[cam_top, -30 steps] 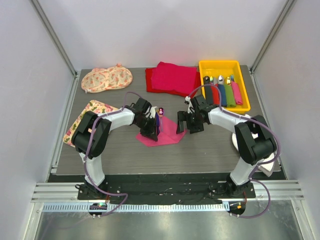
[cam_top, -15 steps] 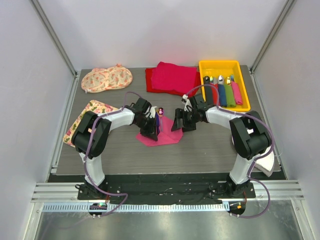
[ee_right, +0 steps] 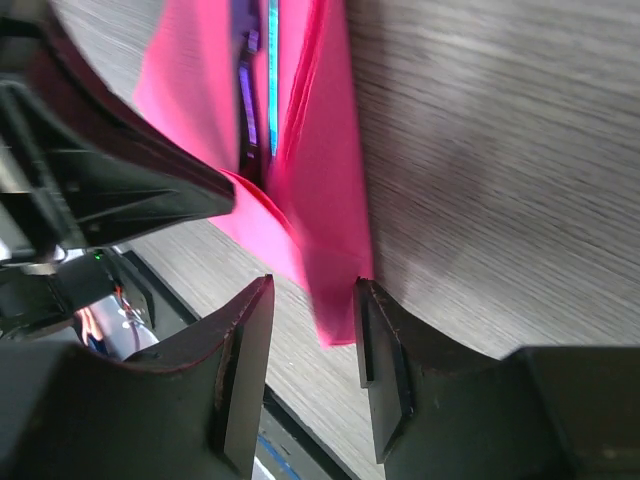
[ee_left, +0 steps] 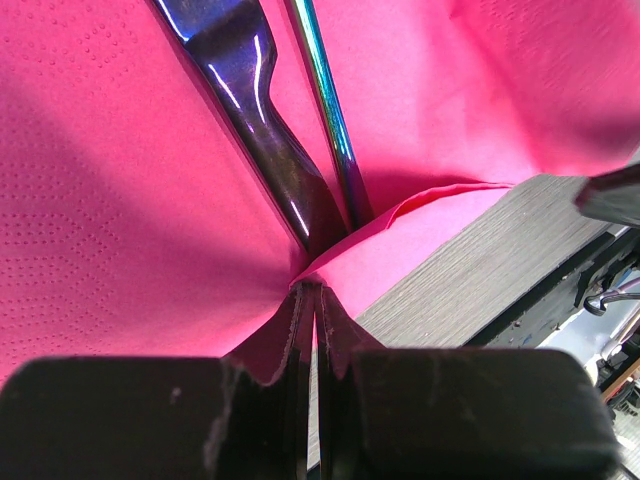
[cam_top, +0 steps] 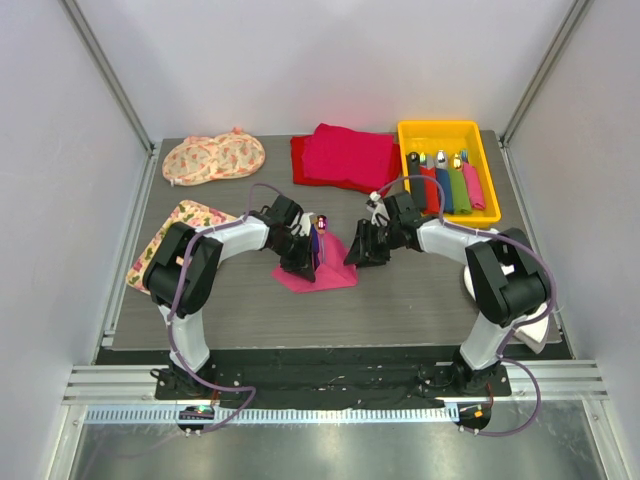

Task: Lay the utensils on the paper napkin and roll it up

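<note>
Utensils (ee_left: 262,120) lay on napkin (ee_left: 100,200); roll barely started. Left jaws clenched on its lifted edge; right jaws partly open, straddling the right edge.

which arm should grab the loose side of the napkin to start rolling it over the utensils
Right. The right gripper is open, with the free edge of the paper napkin lying between its fingers. The left gripper is shut on another fold of it beside the utensils, so it is likely best left holding.
</note>
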